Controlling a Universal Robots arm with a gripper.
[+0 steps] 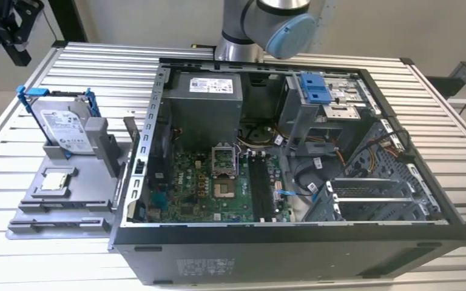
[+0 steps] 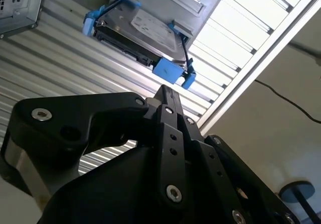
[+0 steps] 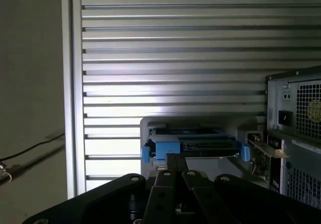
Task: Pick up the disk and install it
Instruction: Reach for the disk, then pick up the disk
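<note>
We see the gripper [image 2: 164, 89] closed, its tips pressed together and holding nothing, in both wrist views. In the exterior view it hangs at the far left, above the table [image 1: 448, 115] edge and well apart from the disk [image 1: 59, 121].

The disk leans tilted in a grey stand [image 1: 63, 209], label side up, with a blue rail [image 1: 51, 92] round its edge. The stand sits on the slatted table just beside the open case [image 1: 298, 242], on the exterior view's left of it. A small square chip [image 1: 56, 180] lies flat on the stand below the disk.

Inside the case we note the motherboard [image 1: 216, 188] on the floor, a blue latch [image 1: 317, 88] on the drive cage and the power supply [image 1: 204, 100] at the back. The arm [image 1: 269, 24] rises behind the case. In the second wrist view the disk is near the tips but not touching them.
</note>
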